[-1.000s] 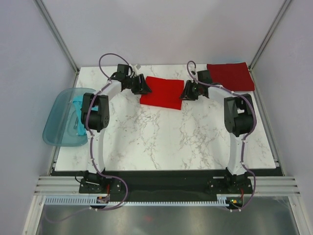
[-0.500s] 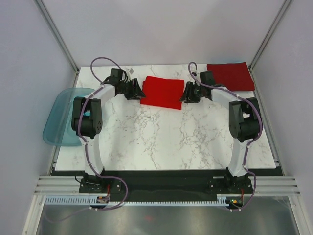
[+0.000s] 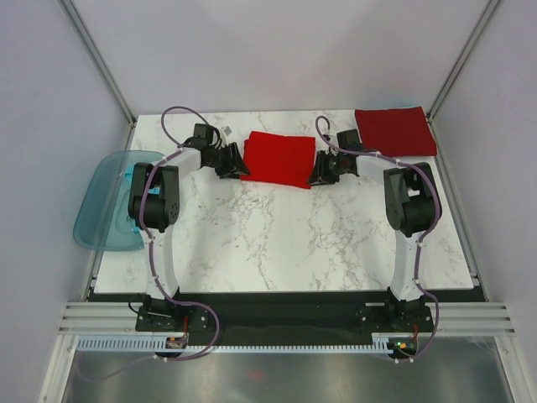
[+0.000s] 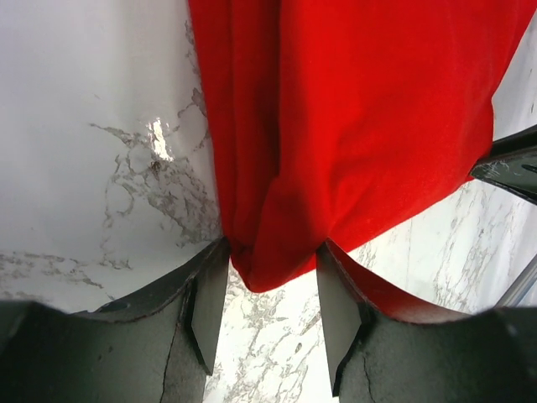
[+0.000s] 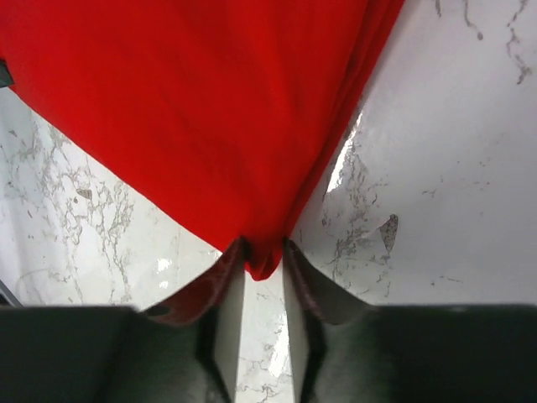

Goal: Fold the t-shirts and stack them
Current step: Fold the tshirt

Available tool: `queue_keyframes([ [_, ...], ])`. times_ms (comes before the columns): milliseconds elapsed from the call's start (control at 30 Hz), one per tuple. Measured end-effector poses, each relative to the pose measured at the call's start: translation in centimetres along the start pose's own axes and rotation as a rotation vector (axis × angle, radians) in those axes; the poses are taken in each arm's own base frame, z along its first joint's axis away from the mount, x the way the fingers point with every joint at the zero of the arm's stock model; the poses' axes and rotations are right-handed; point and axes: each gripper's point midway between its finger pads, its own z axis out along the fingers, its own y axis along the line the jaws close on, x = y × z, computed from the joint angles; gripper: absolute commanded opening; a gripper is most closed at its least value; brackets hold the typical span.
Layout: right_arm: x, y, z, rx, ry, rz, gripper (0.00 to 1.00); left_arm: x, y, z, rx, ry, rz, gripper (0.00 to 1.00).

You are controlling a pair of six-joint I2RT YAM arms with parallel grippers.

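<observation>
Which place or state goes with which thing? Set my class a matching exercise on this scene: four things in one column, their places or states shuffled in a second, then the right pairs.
Things
1. bright red t-shirt
2. dark red t-shirt
3. teal bin
4. left gripper

Places or states
A. folded, at the far right corner of the table
B. at the table's left edge
C. part open at the left side of the bright red t-shirt
D. centre of the table's far half

Pairs: 1-D, 2-A, 3-B, 4-C
</observation>
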Motion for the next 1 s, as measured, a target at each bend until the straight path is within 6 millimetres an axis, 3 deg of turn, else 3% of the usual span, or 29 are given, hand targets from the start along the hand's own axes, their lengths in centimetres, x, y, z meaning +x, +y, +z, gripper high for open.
queue_keyframes([
  [100, 0.2, -0.2, 0.2, 0.007, 0.004, -0.006, 0.16, 0.0, 0.0, 0.0, 0.0, 0.0, 0.002, 0.55],
  [267, 0.3, -0.3, 0.3, 0.009, 0.007, -0.013, 0.09, 0.0, 0.1, 0.0, -0.003, -0.001, 0.011, 0.51],
  [333, 0.4, -0.4, 0.3, 0.009, 0.007, -0.016, 0.04, 0.0, 0.1, -0.1, -0.003, 0.0, 0.013, 0.37],
  [367, 0.4, -0.4, 0.3, 0.008, 0.006, -0.017, 0.02, 0.1, 0.1, -0.1, -0.003, 0.004, 0.013, 0.22],
  [467, 0.6, -0.5, 0.3, 0.007, 0.004, -0.017, 0.0, 0.4, 0.0, -0.1, 0.006, 0.015, 0.009, 0.02],
  [633, 2.2, -0.8, -1.0, 0.048, 0.024, -0.001, 0.0, 2.1, 0.1, -0.4, -0.001, 0.047, -0.016, 0.02],
  [800, 5.7, -0.5, -3.0, 0.069, 0.063, 0.014, 0.0, 6.5, -0.8, -2.6, -0.054, 0.109, -0.044, 0.03],
  [833, 6.5, -0.5, -3.4, 0.071, 0.074, 0.019, 0.0, 7.4, -1.0, -3.0, -0.063, 0.12, -0.048, 0.07],
  [867, 7.2, -0.4, -3.7, 0.072, 0.081, 0.023, 0.03, 8.2, -1.3, -3.4, -0.068, 0.132, -0.053, 0.19],
  [933, 8.6, -0.1, -4.4, 0.075, 0.092, 0.031, 0.1, 9.7, -1.5, -4.0, -0.077, 0.153, -0.064, 0.28],
  [1000, 9.8, 0.3, -5.2, 0.078, 0.098, 0.035, 0.23, 10.7, -1.5, -4.4, -0.088, 0.169, -0.072, 0.3],
])
